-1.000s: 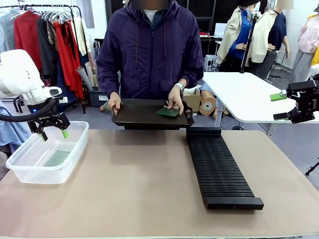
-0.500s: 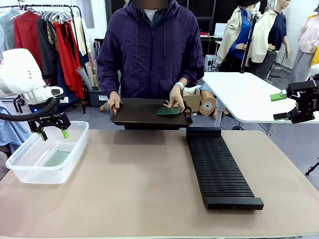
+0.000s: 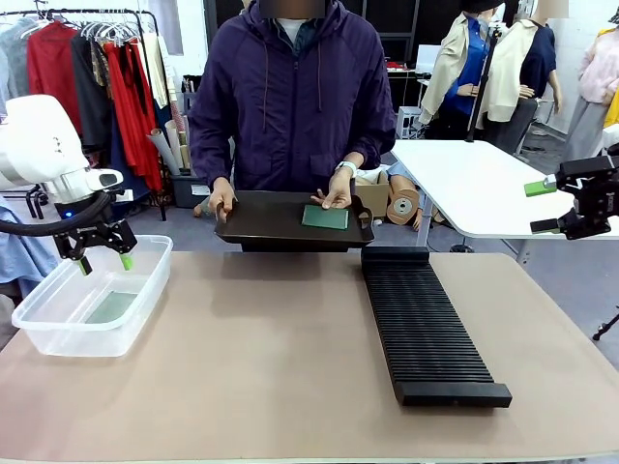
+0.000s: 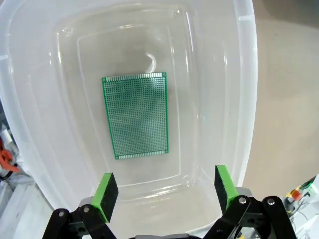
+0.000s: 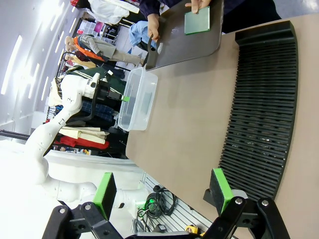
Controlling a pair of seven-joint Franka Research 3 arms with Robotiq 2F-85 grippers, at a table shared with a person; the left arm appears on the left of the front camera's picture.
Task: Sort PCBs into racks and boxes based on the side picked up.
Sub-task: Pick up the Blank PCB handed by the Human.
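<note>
From the left wrist, looks straight down between the spread jaws of the left gripper onto a perforated green PCB lying flat on the floor of the clear tub. From the right wrist, takes in, past the equally spread right gripper, the slotted black rack and a second PCB on the black tray, touched by a person's hand. Beneath, a tan tabletop; behind, a clothes rail and a white table.

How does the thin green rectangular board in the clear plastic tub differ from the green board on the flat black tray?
The tub board lies untouched below the open left gripper; the tray board has the person's hand at its far edge. The tub board rests on clear plastic, the tray board on black. Both are green and lie flat.
</note>
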